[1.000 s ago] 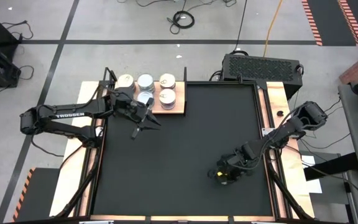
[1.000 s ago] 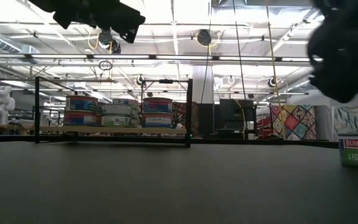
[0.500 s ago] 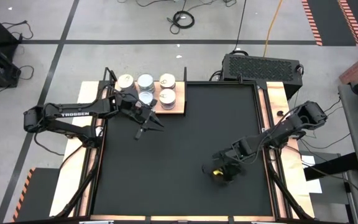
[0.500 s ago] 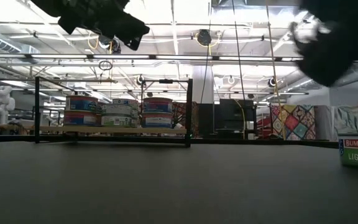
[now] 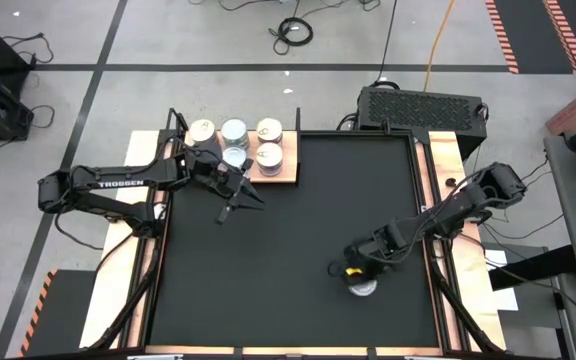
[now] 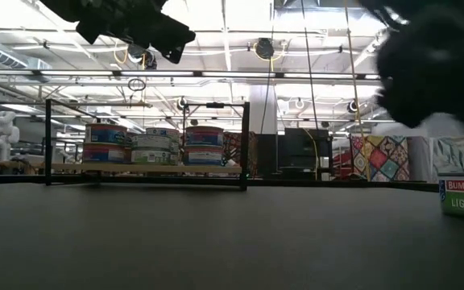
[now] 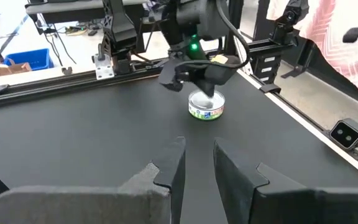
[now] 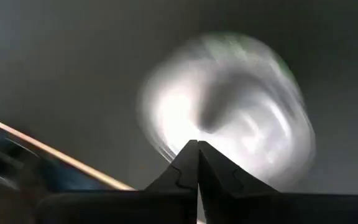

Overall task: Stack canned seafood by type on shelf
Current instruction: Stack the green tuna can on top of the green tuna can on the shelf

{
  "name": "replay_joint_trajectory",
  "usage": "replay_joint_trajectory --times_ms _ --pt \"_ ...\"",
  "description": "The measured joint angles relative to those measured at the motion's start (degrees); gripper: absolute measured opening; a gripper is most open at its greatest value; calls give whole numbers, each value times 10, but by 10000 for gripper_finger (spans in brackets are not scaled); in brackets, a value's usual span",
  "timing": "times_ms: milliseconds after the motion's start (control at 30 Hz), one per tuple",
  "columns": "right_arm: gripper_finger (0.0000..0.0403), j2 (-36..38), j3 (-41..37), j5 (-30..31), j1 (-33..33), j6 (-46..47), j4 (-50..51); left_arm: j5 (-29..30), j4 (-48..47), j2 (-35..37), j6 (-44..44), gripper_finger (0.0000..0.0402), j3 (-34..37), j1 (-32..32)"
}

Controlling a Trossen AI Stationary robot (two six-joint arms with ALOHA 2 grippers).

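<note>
One can (image 5: pixel 363 287) beneath the closed right gripper (image 5: pixel 351 270) — on the mat (image 5: pixel 268 270).

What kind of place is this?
Probably a robotics lab in an industrial hall: bare ceiling beams, striped floor tape, loose cables, and two arms at a black mat.

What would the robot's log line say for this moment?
left claw: open, waiting by shelf | right claw: shut, over loose can on mat | shelf: cans stacked
</note>
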State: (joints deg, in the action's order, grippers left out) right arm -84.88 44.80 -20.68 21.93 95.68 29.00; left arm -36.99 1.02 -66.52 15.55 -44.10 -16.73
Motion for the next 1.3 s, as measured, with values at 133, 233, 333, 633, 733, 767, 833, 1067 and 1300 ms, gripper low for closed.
replay_joint_trajectory --times_ms 133,233,333,633,733,767,833,1067,1300 --pt "0 0 0 106 -35 -5 -63 0 0 0 0 83 0 0" --pt "0 0 0 194 -61 -33 -131 0 0 0 7 83 0 0" --pt "0 0 2 196 -78 -79 -205 9 0 0 44 83 0 0" --pt "0 0 22 -156 -32 -24 -31 30 9 0 43 83 0 0" --pt "0 0 22 -135 -10 -18 107 30 9 0 43 83 0 0" --pt "0 0 22 -125 -5 -16 138 30 9 0 43 83 0 0" --pt "0 0 22 -110 4 -20 170 30 9 0 43 83 0 0" --pt "0 -3 8 -82 29 -12 138 30 1 0 43 83 0 0" --pt "0 -30 3 -48 42 12 104 30 -1 0 43 83 0 0"
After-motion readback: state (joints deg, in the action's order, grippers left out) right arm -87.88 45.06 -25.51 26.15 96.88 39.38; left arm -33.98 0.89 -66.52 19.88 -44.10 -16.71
